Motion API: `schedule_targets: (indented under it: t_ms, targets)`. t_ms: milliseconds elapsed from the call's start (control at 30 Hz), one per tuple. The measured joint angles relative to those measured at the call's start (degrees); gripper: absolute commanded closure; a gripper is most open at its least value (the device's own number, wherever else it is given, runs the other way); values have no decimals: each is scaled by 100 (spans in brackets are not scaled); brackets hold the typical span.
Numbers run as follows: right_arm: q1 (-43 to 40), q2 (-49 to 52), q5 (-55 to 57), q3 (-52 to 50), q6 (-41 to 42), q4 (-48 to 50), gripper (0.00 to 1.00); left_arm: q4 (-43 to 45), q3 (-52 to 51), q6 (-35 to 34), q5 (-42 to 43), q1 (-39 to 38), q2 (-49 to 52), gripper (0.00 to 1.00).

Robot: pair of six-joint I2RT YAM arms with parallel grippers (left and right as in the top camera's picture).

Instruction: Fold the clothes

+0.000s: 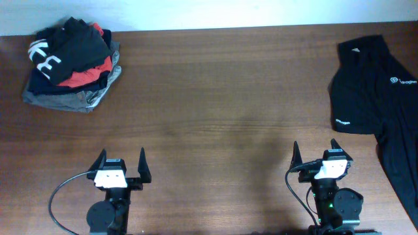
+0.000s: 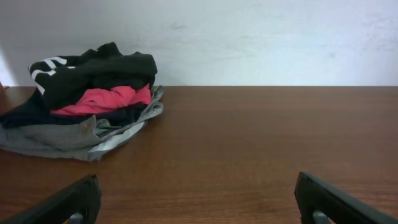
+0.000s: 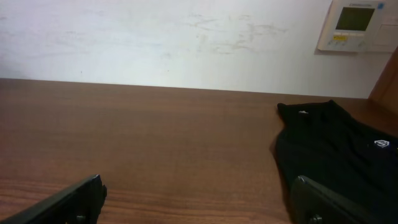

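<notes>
A black short-sleeved shirt (image 1: 375,91) with small white logos lies spread at the table's right edge; it also shows in the right wrist view (image 3: 339,149). A pile of clothes (image 1: 72,62) in black, red and grey sits at the far left corner and shows in the left wrist view (image 2: 87,99). My left gripper (image 1: 121,160) is open and empty near the front edge, far from the pile. My right gripper (image 1: 320,151) is open and empty, just left of the spread shirt. In the wrist views both grippers (image 2: 199,199) (image 3: 199,199) hold nothing.
The wooden table (image 1: 215,111) runs between the pile and the shirt. A white wall (image 3: 161,37) stands behind it, with a wall control panel (image 3: 356,23) at the right.
</notes>
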Motion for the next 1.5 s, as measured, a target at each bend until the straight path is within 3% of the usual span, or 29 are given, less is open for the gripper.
schedule_targets:
  t_ms: [1500]
  targets:
    - [0, 0, 2, 0, 0, -2, 1, 0, 0, 109, 2, 4, 0, 1]
